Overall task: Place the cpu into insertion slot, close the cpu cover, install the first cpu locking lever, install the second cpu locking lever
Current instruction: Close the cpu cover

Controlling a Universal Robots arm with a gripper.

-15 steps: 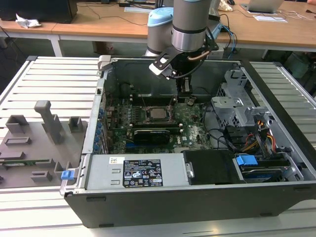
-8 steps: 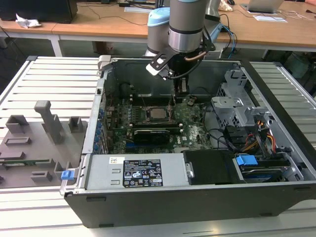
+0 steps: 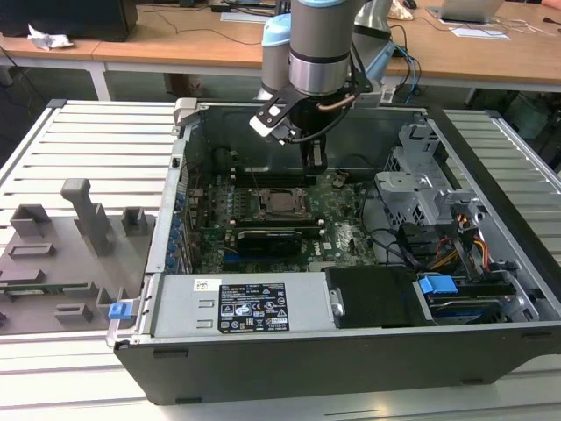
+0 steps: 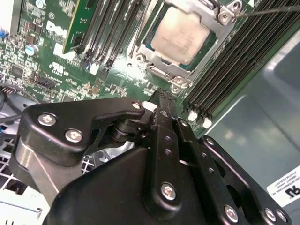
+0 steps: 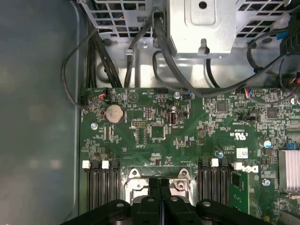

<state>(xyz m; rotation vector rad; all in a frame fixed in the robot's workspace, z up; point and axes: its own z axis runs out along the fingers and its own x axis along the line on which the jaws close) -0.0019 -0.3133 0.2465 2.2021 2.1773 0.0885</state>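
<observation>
my fingers (image 4: 161, 101) were pinched shut on nothing, hanging just by the socket's edge | cpu (image 4: 180, 35) sat flat in its slot right past the tips | cpu cover (image 4: 164, 65) lay down around it | green board (image 5: 187, 131) spread beyond | all that inside the open computer case (image 3: 351, 351) on the slatted bench (image 3: 96, 140)
</observation>
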